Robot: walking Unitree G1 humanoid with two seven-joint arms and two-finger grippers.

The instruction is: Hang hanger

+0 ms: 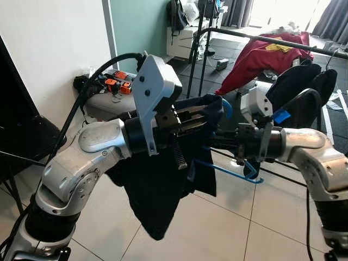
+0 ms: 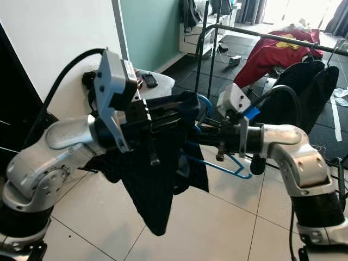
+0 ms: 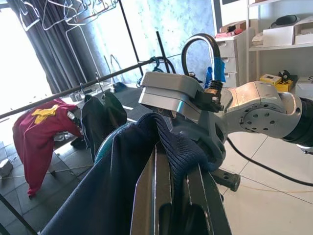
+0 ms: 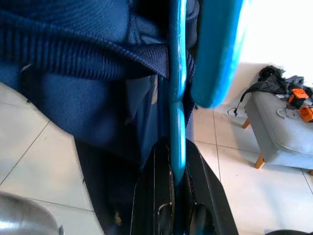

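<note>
Closest to my head camera, my left gripper [image 1: 187,120] is clamped on the collar of a dark navy garment [image 1: 157,190], which hangs below my forearm over the white tiled floor [image 1: 228,223]. Just beside it, my right gripper [image 1: 220,140] reaches in from the other side and pinches the blue hanger [image 1: 239,175], whose lower bar slants out beneath the cloth while its hook curls up near the collar. Beyond both arms a black clothes rail [image 1: 272,41] crosses the room, with a red garment [image 1: 261,57] and a black one [image 1: 299,81] draped on it. A grey stool [image 1: 103,103] stands against the white wall.

Along my left wrist, the ribbed navy collar lies between my fingers [image 3: 146,196], pressed together on it, and my right forearm sits just past it.

Along my right wrist, my two black fingers [image 4: 154,196] squeeze the hanger's thin blue bar, with the navy knit touching it.
</note>
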